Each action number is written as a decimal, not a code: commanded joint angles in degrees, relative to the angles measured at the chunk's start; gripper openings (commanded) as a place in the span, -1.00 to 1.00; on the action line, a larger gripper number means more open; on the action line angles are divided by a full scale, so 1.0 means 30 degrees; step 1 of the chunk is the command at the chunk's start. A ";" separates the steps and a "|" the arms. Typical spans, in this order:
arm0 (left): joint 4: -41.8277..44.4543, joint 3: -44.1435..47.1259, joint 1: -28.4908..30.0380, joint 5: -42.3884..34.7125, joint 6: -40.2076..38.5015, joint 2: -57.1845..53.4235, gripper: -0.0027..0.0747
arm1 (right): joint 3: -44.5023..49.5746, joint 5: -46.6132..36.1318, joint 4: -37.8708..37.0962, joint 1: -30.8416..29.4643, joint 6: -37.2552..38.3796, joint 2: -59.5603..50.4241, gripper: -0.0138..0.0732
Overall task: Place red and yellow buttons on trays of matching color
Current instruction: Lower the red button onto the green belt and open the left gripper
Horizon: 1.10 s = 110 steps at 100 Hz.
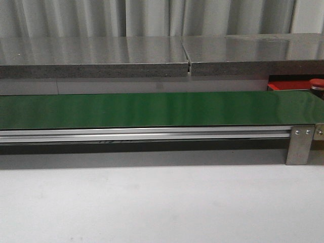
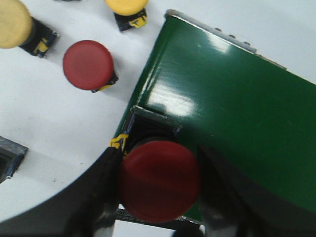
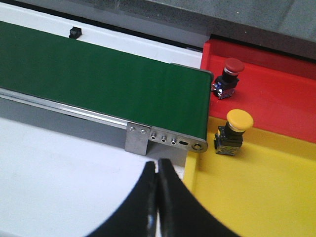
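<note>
At the left end of the line, the left gripper [image 2: 160, 217] is clamping a red button [image 2: 159, 180] by its body, cap facing the wrist camera, right at the end edge of the green belt [image 2: 232, 113], apparently so the belt can carry it toward the trays. Near it on the white table [image 2: 44, 128], a second red button [image 2: 88, 64] and two yellow buttons [image 2: 11, 23] [image 2: 127, 6] are waiting, well apart from one another, presumably as the supply still to be sorted. In the front view the belt is running bare across the middle. At its right end, the red tray [image 3: 276, 94] is holding one red button [image 3: 234, 65] just beside the belt's end, and the yellow tray [image 3: 256, 192] one yellow button [image 3: 239, 120], both matched by colour. The right gripper [image 3: 157, 170], fingers pressed together and empty, is hovering above the table near the belt's corner, seemingly waiting for arrivals.
</note>
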 commanded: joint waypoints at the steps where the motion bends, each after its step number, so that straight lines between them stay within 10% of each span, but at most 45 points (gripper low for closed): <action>1: -0.0312 -0.0614 -0.0384 -0.0416 0.0000 -0.0726 -0.48 | -0.0498 -0.1281 -0.0073 -0.0016 -0.0214 0.0129 -0.84; 32: -0.0275 -0.0614 -0.0935 -0.0681 0.0000 -0.0118 -0.41 | -0.0498 -0.1281 -0.0073 -0.0016 -0.0214 0.0129 -0.84; 57: -0.1981 -0.0614 -0.0935 -0.0902 0.0809 -0.0247 0.61 | -0.0498 -0.1281 -0.0073 -0.0016 -0.0214 0.0129 -0.84; 110: -0.3327 -0.0980 0.0776 -0.3429 0.0295 -0.0516 0.48 | -0.0498 -0.1281 -0.0073 -0.0016 -0.0214 0.0129 -0.84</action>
